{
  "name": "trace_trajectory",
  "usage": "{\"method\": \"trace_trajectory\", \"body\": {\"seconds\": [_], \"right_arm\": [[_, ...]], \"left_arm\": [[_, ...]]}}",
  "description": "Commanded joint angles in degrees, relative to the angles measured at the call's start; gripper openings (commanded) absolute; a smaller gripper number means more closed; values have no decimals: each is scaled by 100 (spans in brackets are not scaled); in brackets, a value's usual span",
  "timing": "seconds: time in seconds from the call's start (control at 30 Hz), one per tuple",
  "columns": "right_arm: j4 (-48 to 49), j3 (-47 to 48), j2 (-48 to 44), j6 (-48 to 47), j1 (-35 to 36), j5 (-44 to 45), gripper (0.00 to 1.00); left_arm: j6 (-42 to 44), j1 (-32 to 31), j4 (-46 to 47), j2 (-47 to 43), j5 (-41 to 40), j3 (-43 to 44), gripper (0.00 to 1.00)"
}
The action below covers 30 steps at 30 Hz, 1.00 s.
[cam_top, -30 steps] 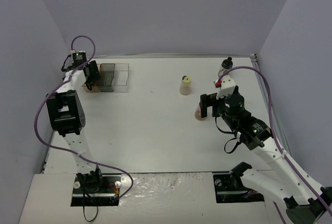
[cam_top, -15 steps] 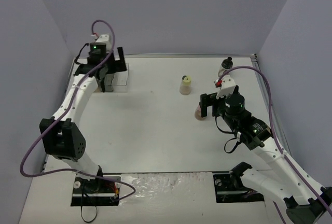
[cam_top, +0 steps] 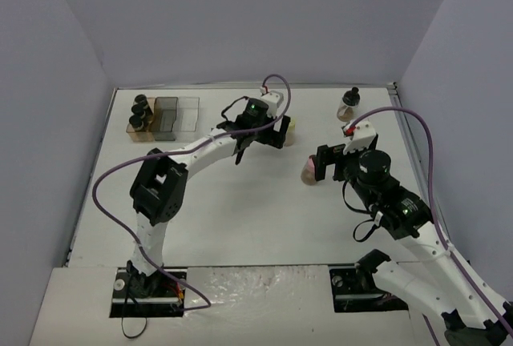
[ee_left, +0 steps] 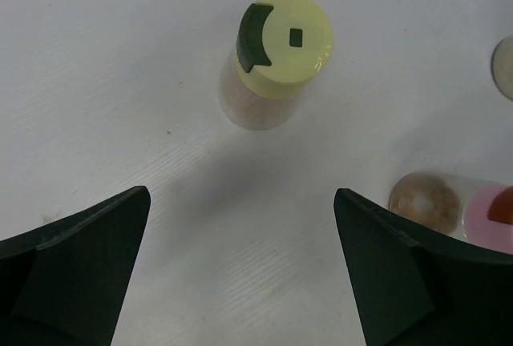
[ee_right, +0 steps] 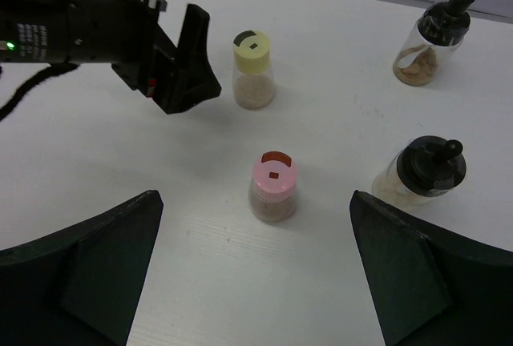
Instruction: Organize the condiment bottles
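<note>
White surface (cam_top: 240,226): right pincer (cam_top: 327,163) spread wide and empty above pink-capped bottle (ee_right: 274,186), with one knob-capped bottle (ee_right: 421,174) just to its right. Farther back, left pincer (cam_top: 263,136) is also spread and empty, just beside yellow-capped bottle (ee_left: 280,50). Second knob-capped bottle (ee_right: 433,38) stands far right; dark black-capped bottles (cam_top: 140,114) sit in the brown end of tray (cam_top: 180,118), far left.

The left gripper (ee_left: 240,202) has swung away from the 3-compartment plastic tray (cam_top: 189,115) at 10 o'clock to the far middle of the white desk (cam_top: 240,218). It now hangs wide open over the small yellow-capped spice bottle (ee_left: 276,50) near 1 o'clock. Its leaving uncovers the narrow dark black-capped bottles (cam_top: 140,112) in the tray's brown section.
</note>
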Motion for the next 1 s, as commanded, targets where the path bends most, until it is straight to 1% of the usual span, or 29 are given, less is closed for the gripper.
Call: {"method": "trace_trajectory", "body": {"seconds": [0.0, 0.1, 0.3, 0.37, 0.47, 0.57, 0.6, 0.63, 0.67, 0.7, 0.77, 0.87, 0.97], "right_arm": [[372, 89, -52, 93, -28, -8, 100], [371, 62, -85, 119, -35, -38, 100], [370, 51, -114, 159, -28, -85, 100], [362, 51, -106, 174, -28, -92, 100], [370, 51, -99, 199, -28, -101, 100], [362, 51, -87, 218, -28, -109, 100], [362, 51, -80, 218, -28, -102, 100], [362, 56, -70, 218, -32, -106, 100], [362, 60, -62, 218, -34, -112, 100], [362, 60, -62, 218, -28, -121, 100], [354, 76, -62, 218, -28, -135, 100], [356, 78, -32, 237, -34, -182, 100], [362, 91, 18, 249, -28, -248, 100]], "left_arm": [[297, -138, 1279, 160, -298, 638, 97], [297, -161, 1739, 438, -320, 710, 97], [392, -172, 2114, 963, -548, 1000, 97], [444, -172, 2166, 1133, -585, 1147, 95], [496, -163, 2204, 1388, -726, 1369, 90], [488, -163, 2271, 1479, -692, 1418, 78], [481, -163, 2313, 1487, -691, 1398, 76], [480, -163, 2369, 1473, -687, 1368, 71], [480, -163, 2421, 1459, -683, 1338, 65], [480, -163, 2456, 1447, -681, 1308, 55], [480, -155, 2515, 1309, -682, 1203, 44], [474, -124, 2590, 1014, -726, 907, 39], [387, 35, 2712, 543, -818, 386, 35]]}}
